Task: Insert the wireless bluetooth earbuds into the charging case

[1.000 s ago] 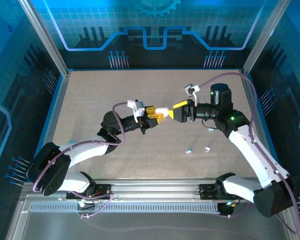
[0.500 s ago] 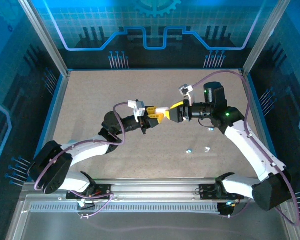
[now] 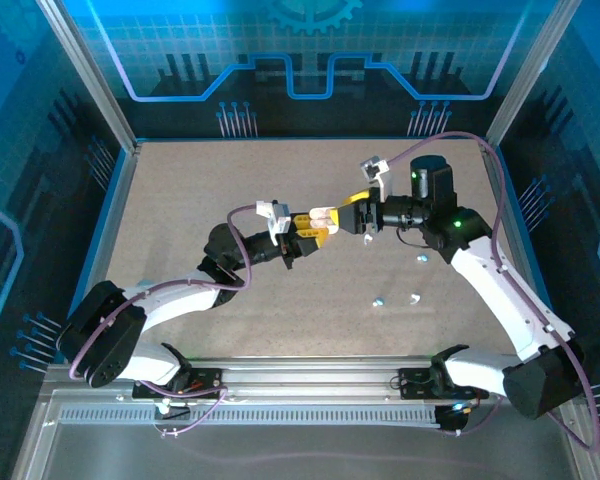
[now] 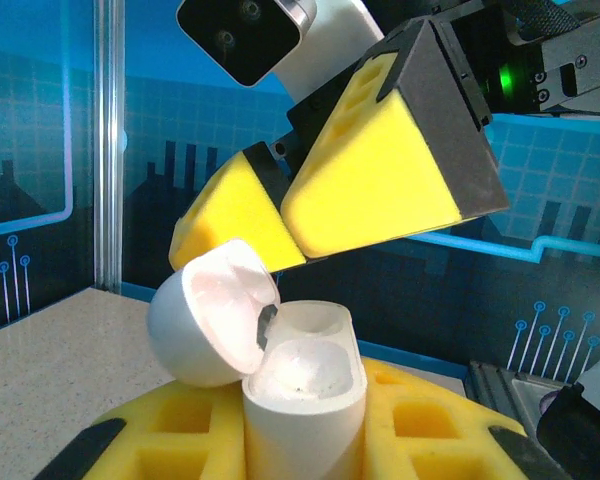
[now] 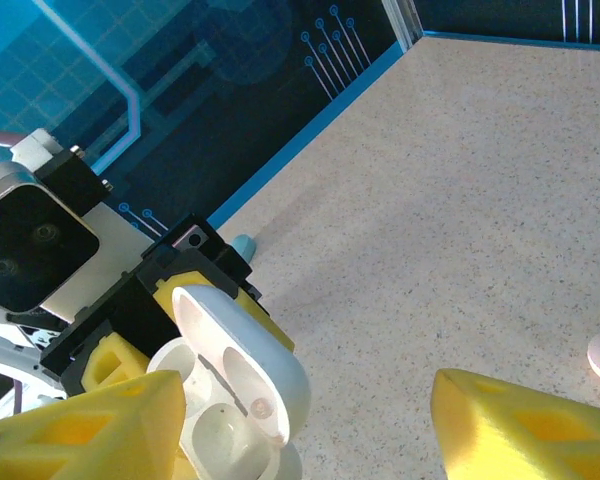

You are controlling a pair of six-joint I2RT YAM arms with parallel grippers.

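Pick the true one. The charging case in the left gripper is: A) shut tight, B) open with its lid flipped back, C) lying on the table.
B: the lid hangs back off the charging case, baring its inside, while the left gripper clamps it above the table.

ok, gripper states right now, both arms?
Left gripper: shut on the charging case.
Right gripper: open, holding nothing.
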